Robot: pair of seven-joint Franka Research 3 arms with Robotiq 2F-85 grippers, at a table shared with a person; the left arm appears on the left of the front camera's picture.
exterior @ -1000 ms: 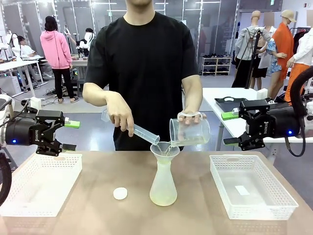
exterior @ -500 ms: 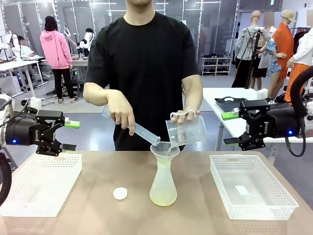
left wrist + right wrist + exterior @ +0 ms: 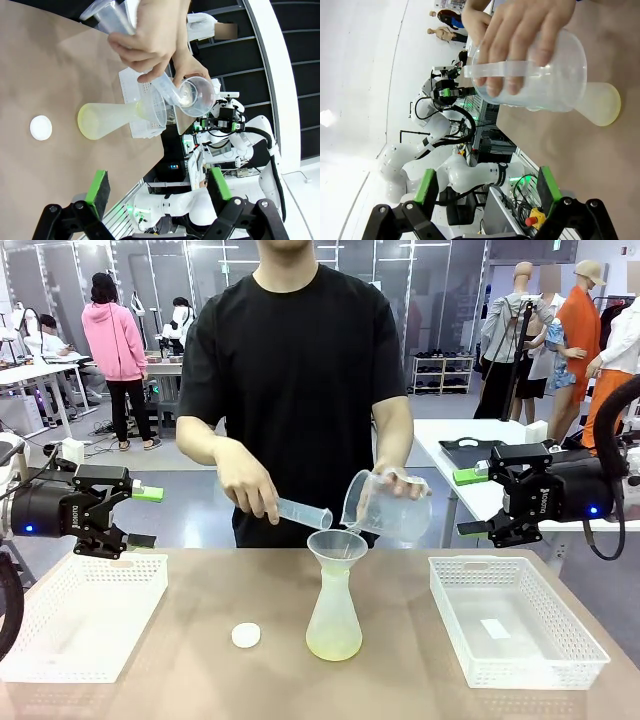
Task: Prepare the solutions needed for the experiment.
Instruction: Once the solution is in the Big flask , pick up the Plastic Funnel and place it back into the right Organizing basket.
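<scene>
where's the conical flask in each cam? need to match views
Front view: translucent whitish conical flask stands upright, picture centre, lower half.
Left wrist view: appears sideways, left of centre, base toward picture left.
Right wrist view: right edge, partly behind the beaker.
Shared landmark: clear plastic beaker, held tilted at the flask's mouth.

Bright, even indoor light; sharp front view, wide-angle-warped wrist views.
</scene>
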